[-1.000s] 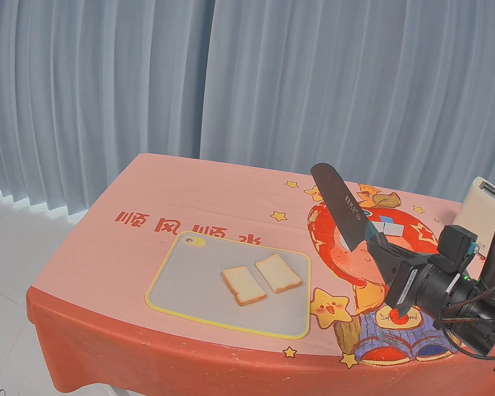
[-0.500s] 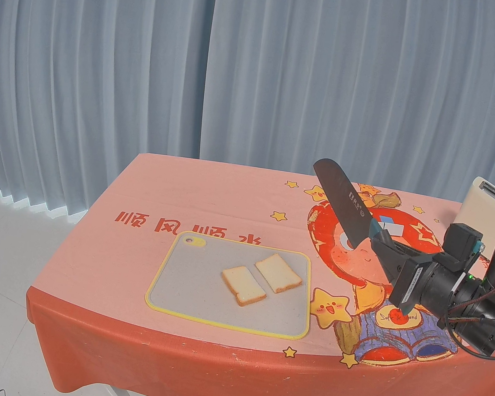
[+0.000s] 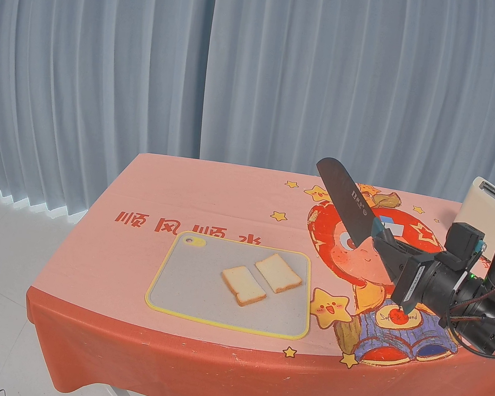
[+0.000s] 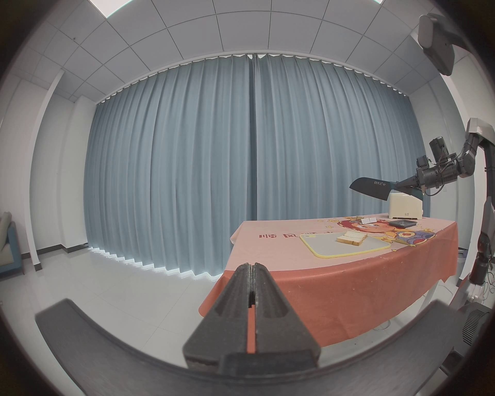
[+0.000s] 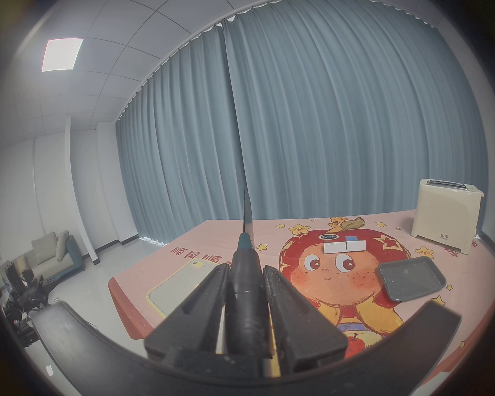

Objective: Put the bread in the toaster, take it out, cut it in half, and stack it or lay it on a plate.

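Pale bread lies in two halves on the cutting board, so I judge toasting and cutting done. My right gripper pinches the knife handle, blade raised right of the board; my left gripper hangs pressed together, near-left of the table. What remains: laying the halves on the dark tray near the toaster.

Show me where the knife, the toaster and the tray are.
knife (image 3: 345, 199): head view, middle of the blade.
toaster (image 5: 446, 216): right wrist view, front face.
tray (image 5: 411, 278): right wrist view, bare floor.
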Motion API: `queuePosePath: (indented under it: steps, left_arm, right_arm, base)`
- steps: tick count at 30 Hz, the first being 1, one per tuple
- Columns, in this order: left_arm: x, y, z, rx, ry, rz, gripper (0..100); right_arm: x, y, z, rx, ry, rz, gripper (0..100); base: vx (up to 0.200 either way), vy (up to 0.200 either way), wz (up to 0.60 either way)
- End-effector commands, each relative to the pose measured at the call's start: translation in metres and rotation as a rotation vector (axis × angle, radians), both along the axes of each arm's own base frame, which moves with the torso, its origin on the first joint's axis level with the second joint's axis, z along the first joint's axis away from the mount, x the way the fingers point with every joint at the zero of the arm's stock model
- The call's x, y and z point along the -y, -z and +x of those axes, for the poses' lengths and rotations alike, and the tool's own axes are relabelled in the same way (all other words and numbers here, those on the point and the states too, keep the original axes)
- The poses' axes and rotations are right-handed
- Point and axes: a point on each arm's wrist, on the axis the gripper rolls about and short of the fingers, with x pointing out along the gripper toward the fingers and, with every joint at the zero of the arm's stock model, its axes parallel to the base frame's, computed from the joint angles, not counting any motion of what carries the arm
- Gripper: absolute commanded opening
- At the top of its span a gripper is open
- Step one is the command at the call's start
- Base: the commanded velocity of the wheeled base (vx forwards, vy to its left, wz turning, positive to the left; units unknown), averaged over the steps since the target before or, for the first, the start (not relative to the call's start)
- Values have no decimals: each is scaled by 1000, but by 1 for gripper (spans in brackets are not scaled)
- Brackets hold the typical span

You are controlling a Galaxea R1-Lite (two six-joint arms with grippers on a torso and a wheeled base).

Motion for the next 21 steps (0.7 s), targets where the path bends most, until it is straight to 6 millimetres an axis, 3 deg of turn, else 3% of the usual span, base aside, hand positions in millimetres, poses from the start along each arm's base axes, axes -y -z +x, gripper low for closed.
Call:
queuePosePath:
  steps: [1,21]
  left_arm:
    - [0,5,1,-9,0,0,0]
    - [0,5,1,-9,0,0,0]
  right_arm:
    - [0,1,1,-4,0,-1,0]
    - [4,1,6,-4,38,1,0]
  base:
    - [0,0,0]
    - [0,0,0]
